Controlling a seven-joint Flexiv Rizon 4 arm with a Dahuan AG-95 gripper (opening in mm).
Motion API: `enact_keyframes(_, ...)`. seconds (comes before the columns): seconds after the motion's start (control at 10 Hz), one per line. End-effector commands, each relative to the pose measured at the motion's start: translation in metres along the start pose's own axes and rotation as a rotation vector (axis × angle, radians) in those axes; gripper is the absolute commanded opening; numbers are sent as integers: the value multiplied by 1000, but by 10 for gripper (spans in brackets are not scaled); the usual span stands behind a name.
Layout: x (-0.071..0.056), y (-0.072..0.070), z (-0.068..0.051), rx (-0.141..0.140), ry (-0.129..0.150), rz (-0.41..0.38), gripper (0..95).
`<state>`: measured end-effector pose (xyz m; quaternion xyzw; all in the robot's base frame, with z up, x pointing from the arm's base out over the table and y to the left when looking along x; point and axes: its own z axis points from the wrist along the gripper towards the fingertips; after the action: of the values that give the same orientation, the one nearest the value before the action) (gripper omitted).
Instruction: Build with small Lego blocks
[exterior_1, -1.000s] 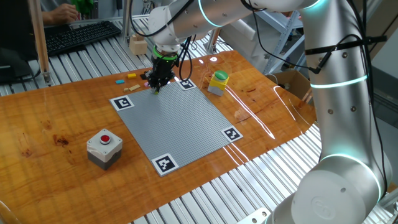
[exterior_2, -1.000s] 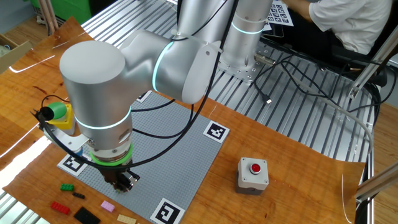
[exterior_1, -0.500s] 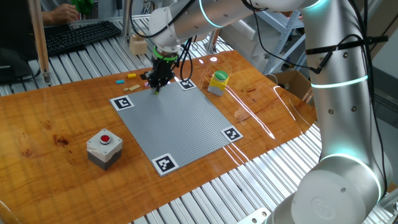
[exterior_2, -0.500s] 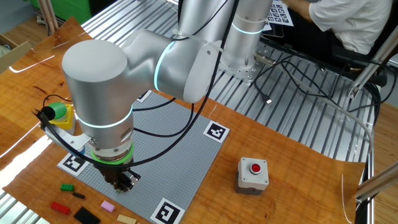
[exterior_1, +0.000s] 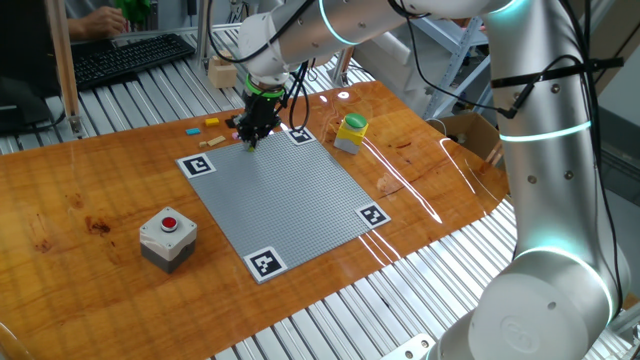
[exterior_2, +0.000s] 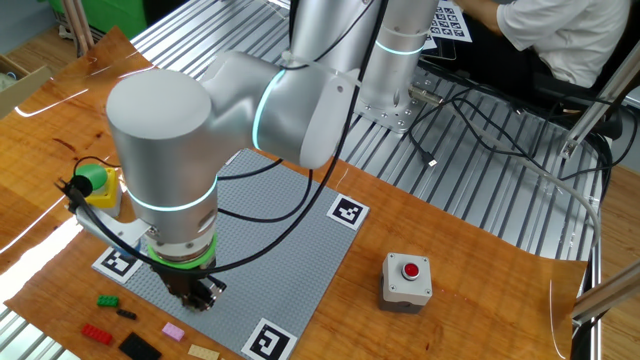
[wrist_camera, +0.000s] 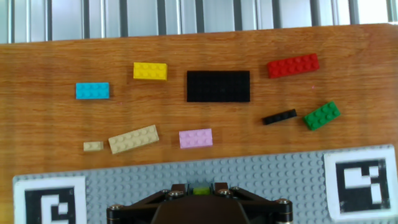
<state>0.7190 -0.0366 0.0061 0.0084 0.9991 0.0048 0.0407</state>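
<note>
Gripper (wrist_camera: 200, 191) low at plate (wrist_camera: 280, 177) edge; jaws closed on small yellow-green brick (wrist_camera: 200, 190). Judged step: pressing brick onto studs. Spare bricks (wrist_camera: 196, 138) lie on counter (wrist_camera: 50, 62) just beyond plate. Next: seat firmly, release, lift straight.

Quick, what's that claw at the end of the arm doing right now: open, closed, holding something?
Gripper: closed on a small yellow-green Lego block, pressed down at the edge of the grey studded plate.

Loose Lego bricks lie on a wooden table (wrist_camera: 348, 81): cyan (wrist_camera: 92, 91), yellow (wrist_camera: 150, 71), black plate (wrist_camera: 218, 86), red (wrist_camera: 293, 65), green (wrist_camera: 321, 116), pink (wrist_camera: 195, 138), tan (wrist_camera: 133, 139). Below, the gripper (wrist_camera: 200, 191) pinches a yellow-green brick (wrist_camera: 200, 190) over the grey studded plate (wrist_camera: 273, 177).
</note>
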Motion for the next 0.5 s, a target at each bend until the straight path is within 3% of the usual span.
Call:
enact_keyframes(0.1, 1, 0, -2, 6, 7, 1, 190)
enact_keyframes(0.2, 1, 0, -1, 7, 7, 3, 380)
enact_keyframes(0.5, 1, 0, -2, 9, 8, 18, 380)
